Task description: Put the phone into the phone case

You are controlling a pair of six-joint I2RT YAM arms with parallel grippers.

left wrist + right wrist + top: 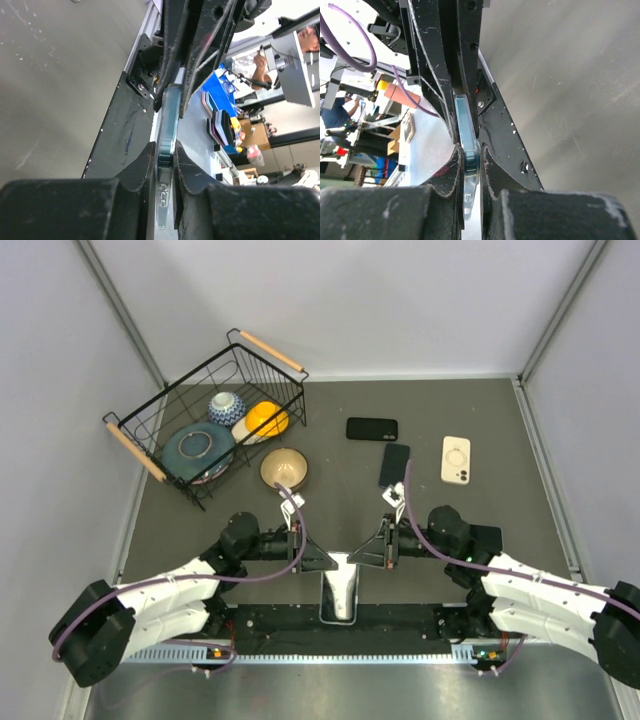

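My left fingers (135, 170) were narrow, pinched flat on the phone (170, 115), a thin teal-edged slab held level. My right fingers (447, 172) clamped the same slab from the opposite side, so both pairs gripped it at the near middle of the bench (500, 410), right in front of my bases. A clear shell (164, 202) showed along the slab's end nearest my left wrist. That was the case, I reckoned, though I could not tell whether the phone sat fully home in it. To do this well, I judged, both pinches should squeeze evenly, front against back, corner by corner and without twisting, or the lip might spring off. Farther out, a black handset (372, 428), a darker one (394, 464) and a cream one (456, 459) lay flat, well apart from me. At far left the wire basket (172, 381) held a grey-blue plate (198, 448), a patterned bowl (226, 405) and a yellow thing (265, 420). A tan bowl (284, 468) stood just outside it, nothing showing inside.
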